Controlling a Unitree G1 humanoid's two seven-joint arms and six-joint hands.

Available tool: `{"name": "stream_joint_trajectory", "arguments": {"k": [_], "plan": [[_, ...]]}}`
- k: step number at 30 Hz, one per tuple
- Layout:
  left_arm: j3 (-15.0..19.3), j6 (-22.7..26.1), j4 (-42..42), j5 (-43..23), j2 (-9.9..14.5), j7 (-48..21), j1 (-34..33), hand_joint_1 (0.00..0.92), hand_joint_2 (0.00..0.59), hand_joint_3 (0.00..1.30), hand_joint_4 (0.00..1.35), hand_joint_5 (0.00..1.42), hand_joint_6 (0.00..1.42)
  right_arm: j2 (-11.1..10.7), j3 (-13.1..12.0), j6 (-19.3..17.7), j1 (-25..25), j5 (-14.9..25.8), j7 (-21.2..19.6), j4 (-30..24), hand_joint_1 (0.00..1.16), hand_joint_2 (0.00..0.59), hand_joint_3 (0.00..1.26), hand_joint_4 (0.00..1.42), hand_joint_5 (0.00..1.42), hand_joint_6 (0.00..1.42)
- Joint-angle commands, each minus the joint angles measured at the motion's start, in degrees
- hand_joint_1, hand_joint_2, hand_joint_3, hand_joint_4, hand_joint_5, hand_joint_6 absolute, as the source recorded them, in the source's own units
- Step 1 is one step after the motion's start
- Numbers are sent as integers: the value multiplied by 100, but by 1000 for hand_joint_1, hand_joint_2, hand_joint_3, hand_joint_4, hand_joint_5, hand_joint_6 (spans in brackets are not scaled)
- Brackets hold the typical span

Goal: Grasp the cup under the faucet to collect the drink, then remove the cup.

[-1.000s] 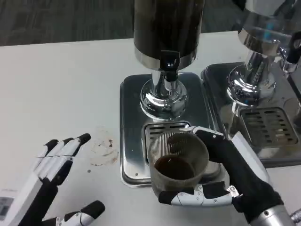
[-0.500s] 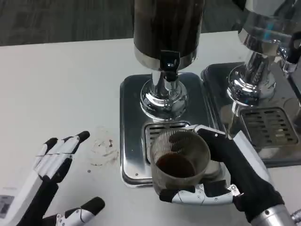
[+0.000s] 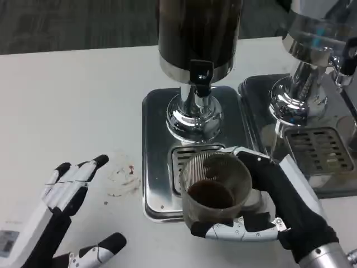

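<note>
And the cup point(image 3: 216, 190) has crept a touch toward the right and front of the tray point(image 3: 156, 162) over the last second, carried by our right robot hand point(image 3: 273, 209), while our left robot hand point(image 3: 61, 215) has barely drifted near the bench's point(image 3: 72, 100) front-left corner. Right now our right robot hand wraps the cup, fingers round its far side and thumb across the near wall. Our left robot hand lies spread wide, holding nothing. The cup is held over the tray's front edge, forward of the faucet point(image 3: 199, 75), with dark drink pooled inside.

The danger, we reckon, is a spill: the cup is open-topped, so a jerk or a tilt while pulling away could slop the drink onto the tray. A soft wall could also buckle under a hard squeeze.

The cup's long axis runs vertical, mouth pointing straight up, perhaps leaning slightly toward us.
</note>
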Motion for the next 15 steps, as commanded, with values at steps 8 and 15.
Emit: {"name": "stream_joint_trajectory", "arguments": {"k": [8,15], "plan": [[-107,-37,117,-35,2,65,-89,0,165,65,0,79,0,26,-34,-165,-62,50,-126,-39,1019,93,831,834,801,889],[-127,-29,147,-25,-4,96,-110,0,165,65,0,80,0,48,-44,-148,-77,98,-122,-2,1018,93,833,840,801,889]]}}
